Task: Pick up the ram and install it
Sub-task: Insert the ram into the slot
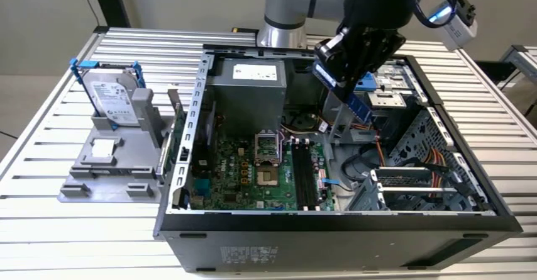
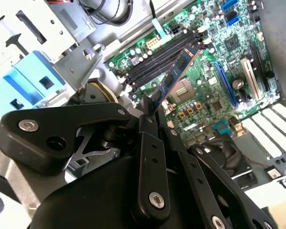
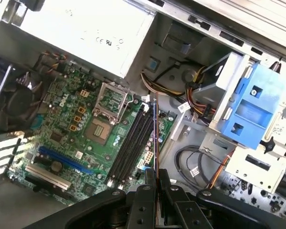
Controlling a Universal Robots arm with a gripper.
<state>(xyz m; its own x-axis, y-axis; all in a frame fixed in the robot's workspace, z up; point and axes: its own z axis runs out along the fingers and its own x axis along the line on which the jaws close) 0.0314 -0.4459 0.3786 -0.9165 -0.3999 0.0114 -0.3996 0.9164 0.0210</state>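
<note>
Holding the ram clamped in the gripper above the open computer case, not yet seated; likely needing lining up with the long black slots.

The claw holds the ram above the open case.

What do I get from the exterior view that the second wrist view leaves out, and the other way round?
Exterior view's extras: the silver hard drive in its blue frame, standing in a grey stand on the slatted table. Second wrist view's extras: the screws on the claw, close up. Shared: the claw shut on the ram, the green motherboard, its long black slots.
</note>
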